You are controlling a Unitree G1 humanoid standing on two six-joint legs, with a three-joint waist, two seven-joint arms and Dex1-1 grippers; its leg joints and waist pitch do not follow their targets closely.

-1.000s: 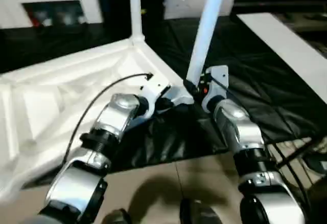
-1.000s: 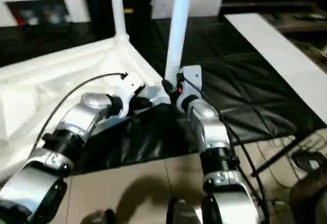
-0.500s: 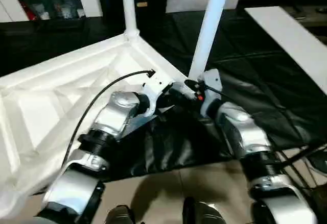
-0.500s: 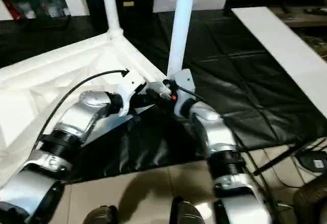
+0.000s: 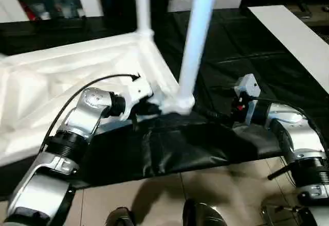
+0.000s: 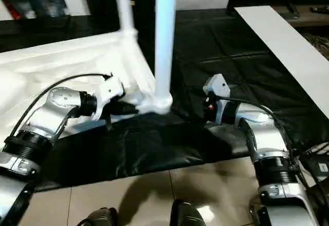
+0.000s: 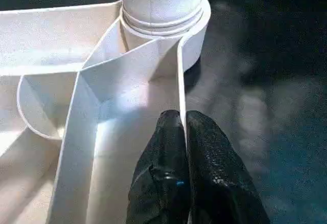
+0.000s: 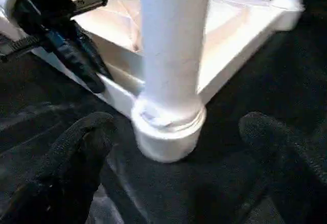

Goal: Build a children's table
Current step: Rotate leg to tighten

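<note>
Fingers of my left gripper (image 7: 183,132) pinch the upturned white plastic children's table's (image 5: 77,76) rim at the black sheet-covered workbench's (image 5: 267,66) near edge; right gripper (image 8: 179,147) gapes empty beside its corner leg (image 5: 195,40).

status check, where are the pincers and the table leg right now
Left pincer shut on tabletop rim. Right pincer open, clear of near leg, which stands upright in its corner socket. Nothing in the way.

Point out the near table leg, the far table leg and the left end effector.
near table leg (image 5: 191,56), left eye view, mid-shaft
far table leg (image 5: 142,4), left eye view, lower shaft
left end effector (image 7: 184,119), left wrist view, fingertips pinching the tabletop's rim
</note>
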